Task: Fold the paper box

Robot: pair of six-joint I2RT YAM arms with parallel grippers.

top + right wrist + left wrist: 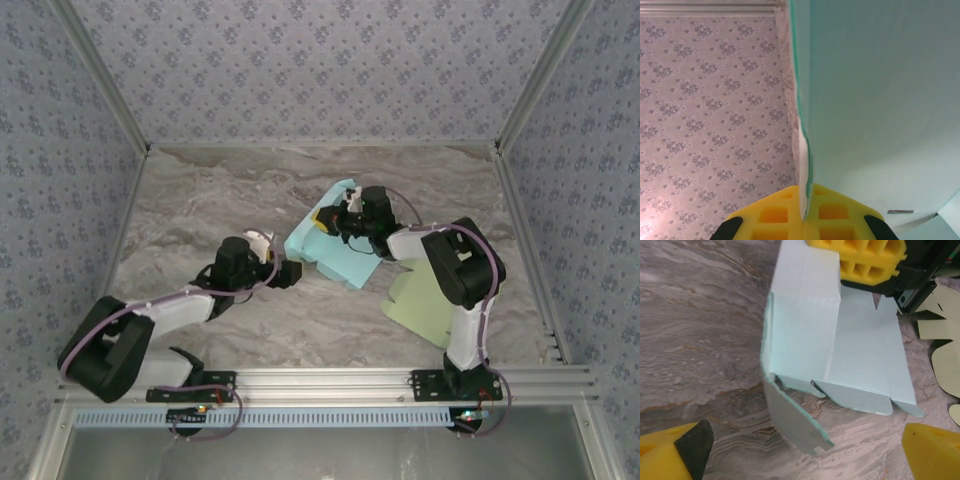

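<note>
**Paper box: one wall up, most of the fold not yet done**

Nearest the arm bases, on the right of the tabletop point(200, 200), a pale green cut sheet point(425, 300) lies flat and untouched. As far as I can judge it is not part of the present fold.

The left gripper point(292, 270) has its jaws spread wide and holds nothing. It sits low over the tabletop, just beside the near-left corner of the box.

The paper box point(840, 340), light blue, sits near the middle of the tabletop, between the two grippers. In the left wrist view:
- One panel lies flat.
- One long wall is creased and raised along the panel's left side.
- Short tabs along the near edge are partly lifted.
- A corner flap sticks out loose toward the left gripper, not tucked.

The right gripper point(803, 207) is at the far side of the box, closed on the top edge of a raised panel, the sheet pinched between its jaws.

Judgement: early to midway. Creases are started and one wall stands, held. Left to do: raise the other walls, tuck the near tabs and the loose flap, close the corners. No corner looks locked
</note>
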